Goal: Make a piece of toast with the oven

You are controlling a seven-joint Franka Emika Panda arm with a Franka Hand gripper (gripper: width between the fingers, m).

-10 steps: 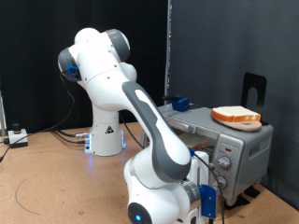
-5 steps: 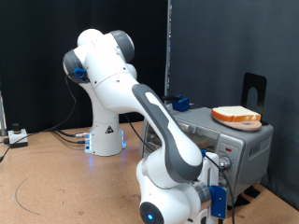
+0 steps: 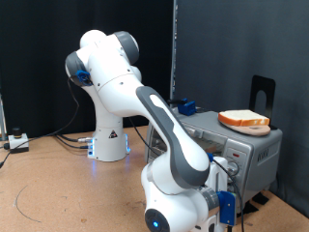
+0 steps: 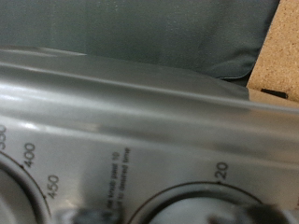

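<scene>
The oven [image 3: 243, 155], a silver box, stands at the exterior view's right. A tan slice of bread [image 3: 243, 120] with a brown crust lies flat on the oven's top; I cannot tell whether it is the piece of toast. My gripper [image 3: 218, 206] is low in front of the oven's knob panel, its fingers hidden by the arm. The wrist view is filled by the oven's silver front panel [image 4: 140, 112], very close. It shows a temperature knob [image 4: 13, 191] marked up to 450 and a timer knob [image 4: 201, 207] marked 20.
A blue object [image 3: 185, 106] sits on the oven's far top edge, and a black bracket [image 3: 262, 93] stands behind the slice. The robot base [image 3: 109, 140] and loose cables [image 3: 17, 141] lie on the brown table at the exterior view's left. Cork board [image 4: 280, 51] shows beside the oven.
A second ago the arm's lower part shifted towards the exterior view's right, closer to the oven's front. It has held still for the last half second. The slice has not moved.
</scene>
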